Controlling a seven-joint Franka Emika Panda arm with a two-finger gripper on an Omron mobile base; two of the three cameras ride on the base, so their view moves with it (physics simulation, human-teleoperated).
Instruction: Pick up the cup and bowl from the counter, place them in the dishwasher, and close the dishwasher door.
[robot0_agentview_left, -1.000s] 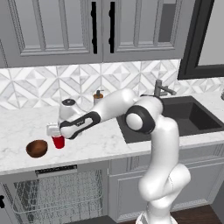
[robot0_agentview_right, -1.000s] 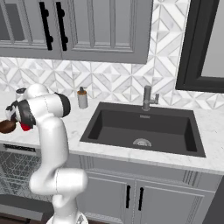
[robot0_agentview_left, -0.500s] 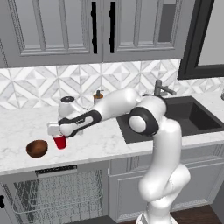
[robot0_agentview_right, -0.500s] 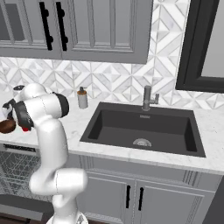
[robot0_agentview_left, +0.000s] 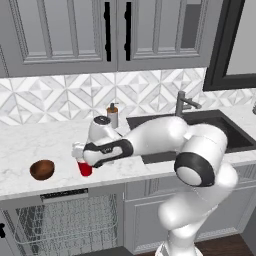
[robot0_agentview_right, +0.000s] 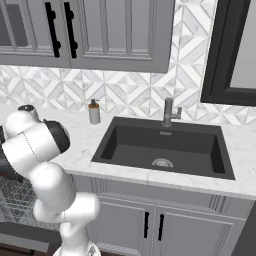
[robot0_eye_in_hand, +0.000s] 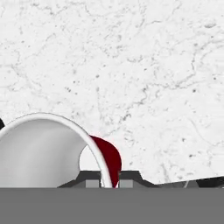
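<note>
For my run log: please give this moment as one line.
phase: carry | jaws: shut on small red plastic cup rim | brown wooden bowl: on counter

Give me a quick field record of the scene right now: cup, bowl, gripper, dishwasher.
cup: red, held up off the counter, its rim between the finger tips
gripper: shut on the cup's rim
bowl: on the counter left of the cup, apart from it, untouched
dishwasher: open below the counter, wire rack showing, nothing in it that I can see
</note>
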